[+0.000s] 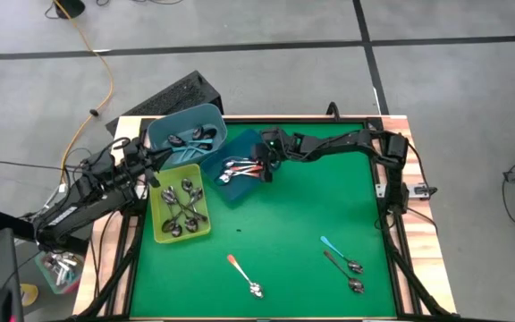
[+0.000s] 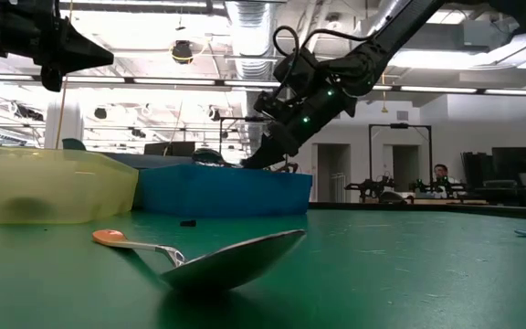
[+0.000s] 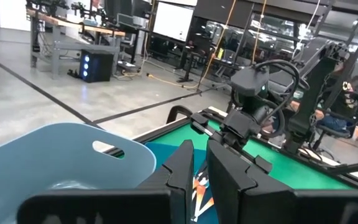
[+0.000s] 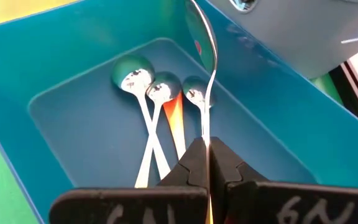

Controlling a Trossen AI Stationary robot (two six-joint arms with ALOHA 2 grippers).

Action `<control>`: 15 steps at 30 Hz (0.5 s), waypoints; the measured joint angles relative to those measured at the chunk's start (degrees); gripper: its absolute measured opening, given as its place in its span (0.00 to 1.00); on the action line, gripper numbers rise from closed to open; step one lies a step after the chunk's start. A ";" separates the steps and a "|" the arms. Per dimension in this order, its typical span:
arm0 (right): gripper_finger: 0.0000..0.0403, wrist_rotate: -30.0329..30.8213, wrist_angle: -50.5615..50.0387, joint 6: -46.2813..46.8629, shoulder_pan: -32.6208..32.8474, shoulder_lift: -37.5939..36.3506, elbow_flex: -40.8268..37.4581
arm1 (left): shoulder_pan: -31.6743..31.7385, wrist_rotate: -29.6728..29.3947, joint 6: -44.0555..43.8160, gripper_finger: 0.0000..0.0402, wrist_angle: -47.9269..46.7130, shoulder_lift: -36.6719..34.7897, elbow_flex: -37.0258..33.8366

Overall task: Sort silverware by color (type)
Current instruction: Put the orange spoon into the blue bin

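Observation:
My right gripper (image 4: 207, 149) reaches slanting down into the dark blue bin (image 1: 240, 183) and is shut on a spoon. Three spoons (image 4: 163, 93) lie on that bin's floor, at least one with an orange handle. On the green table lie an orange-handled spoon (image 1: 244, 275), a teal-handled spoon (image 1: 340, 253) and a dark spoon (image 1: 342, 271). The yellow-green bin (image 1: 156, 224) holds several silver spoons, the light blue bin (image 1: 164, 134) a few teal-handled ones. My left gripper (image 3: 201, 177) hovers between those two bins, empty, its fingers a narrow gap apart. My right gripper pinches a spoon between its two fingers by the handle (image 4: 208, 144). The thin metal stem (image 4: 210, 93) and the bowl (image 4: 201, 31) stick out forward past the fingertips, in line with the fingers. The fingers slant down from the table's right side, and the spoon hangs over the dark blue bin's floor.
The three bins stand close together at the table's far left. The right arm (image 1: 347, 143) stretches across the far edge. The orange-handled spoon (image 2: 208, 260) lies close before the low camera. The middle of the green mat (image 1: 293, 215) is bare.

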 joint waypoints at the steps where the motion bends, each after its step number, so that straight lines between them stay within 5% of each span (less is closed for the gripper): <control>1: 0.01 0.00 -0.02 0.54 -0.03 0.00 -0.02 | 0.00 -0.13 0.00 0.07 0.00 0.00 0.00; 15: 0.01 0.05 -2.36 4.20 -1.58 0.00 -0.02 | 0.00 -0.30 0.08 0.07 0.00 0.00 0.00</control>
